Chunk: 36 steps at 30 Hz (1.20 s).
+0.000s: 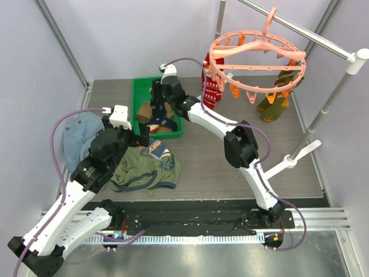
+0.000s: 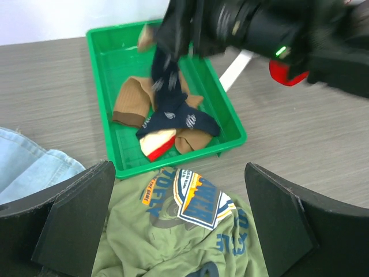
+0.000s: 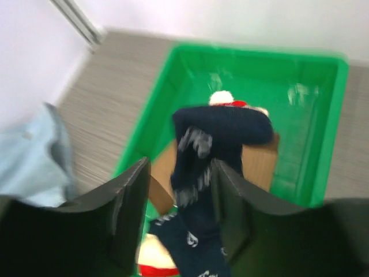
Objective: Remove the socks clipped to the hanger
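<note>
The salmon-pink ring hanger [image 1: 256, 60] hangs from the rail at the back right. A red patterned sock [image 1: 212, 89] and olive socks with orange stripes [image 1: 275, 104] are clipped to it. My right gripper [image 1: 157, 98] hovers over the green bin [image 1: 138, 92]. Its jaws stand apart in the right wrist view [image 3: 180, 190], with a blurred navy sock [image 3: 202, 150] hanging loose between them. This sock also shows in the left wrist view [image 2: 164, 75]. Brown-tan [image 2: 130, 101] and navy [image 2: 179, 118] socks lie in the bin. My left gripper [image 2: 179, 225] is open and empty above the olive T-shirt [image 2: 173, 242].
The olive T-shirt [image 1: 147, 167] lies on the table in front of the bin. A pale blue denim garment [image 1: 75, 135] lies at the left. The white-and-grey rail stand [image 1: 323, 109] runs along the right side.
</note>
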Each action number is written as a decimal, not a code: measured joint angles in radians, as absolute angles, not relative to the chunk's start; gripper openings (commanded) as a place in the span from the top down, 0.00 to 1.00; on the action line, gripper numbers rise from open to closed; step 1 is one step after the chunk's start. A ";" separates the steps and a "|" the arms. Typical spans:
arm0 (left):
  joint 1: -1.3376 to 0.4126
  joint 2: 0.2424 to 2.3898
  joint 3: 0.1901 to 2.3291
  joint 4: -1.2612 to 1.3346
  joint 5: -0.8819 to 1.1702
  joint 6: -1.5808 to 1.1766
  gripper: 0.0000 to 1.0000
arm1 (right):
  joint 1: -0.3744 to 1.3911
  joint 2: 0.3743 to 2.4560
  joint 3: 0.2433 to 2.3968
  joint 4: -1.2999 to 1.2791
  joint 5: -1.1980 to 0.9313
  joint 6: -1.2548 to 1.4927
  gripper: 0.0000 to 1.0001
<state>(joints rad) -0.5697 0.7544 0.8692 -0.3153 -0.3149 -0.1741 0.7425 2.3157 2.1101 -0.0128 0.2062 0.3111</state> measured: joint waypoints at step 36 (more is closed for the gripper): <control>-0.570 0.861 0.935 -0.313 -0.261 -0.187 0.00 | 0.733 1.851 1.608 -0.153 0.801 0.073 0.33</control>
